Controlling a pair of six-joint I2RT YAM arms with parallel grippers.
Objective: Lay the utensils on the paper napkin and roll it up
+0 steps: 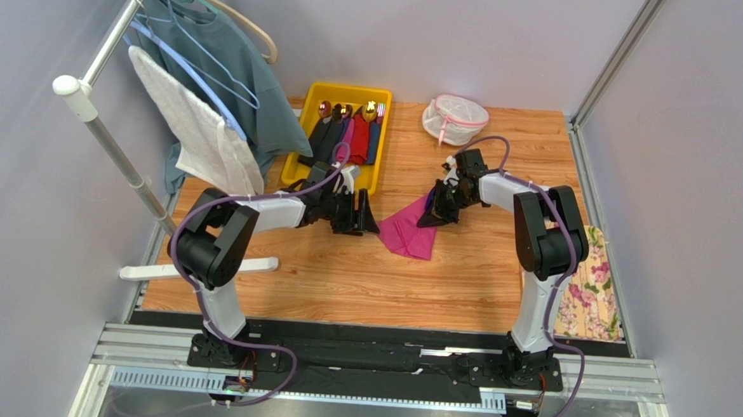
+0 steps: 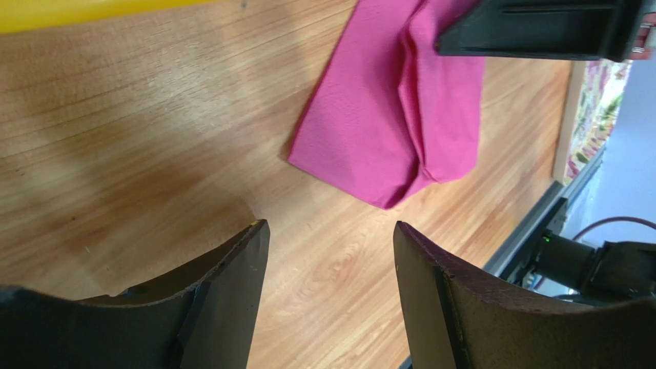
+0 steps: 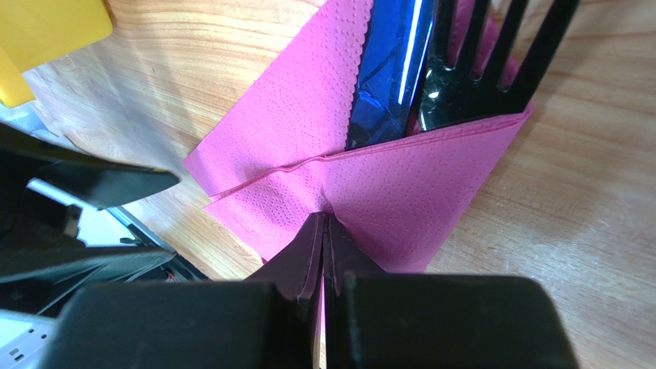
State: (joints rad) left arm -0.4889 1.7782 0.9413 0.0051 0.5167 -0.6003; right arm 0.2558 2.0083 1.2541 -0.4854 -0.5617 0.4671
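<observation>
Paper napkin (image 3: 400,192) lies on the wooden surface (image 1: 343,283), folded over the dark utensils (image 3: 462,92), its flap pinched in your closed right tool (image 3: 323,223), your left tool (image 2: 329,231) spread empty beside it; roll the fold snugly across them without tearing.

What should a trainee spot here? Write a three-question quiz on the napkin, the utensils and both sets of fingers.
1. True or false: the left fingers are shut on the paper napkin.
2. Fill in: the utensils lie tucked ____ the napkin's folded flap.
3. Pick one: the right fingers pinch A) the napkin, B) a utensil, C) nothing.
Key: 1 false, they stand open over bare wood; 2 under; 3 A.
</observation>
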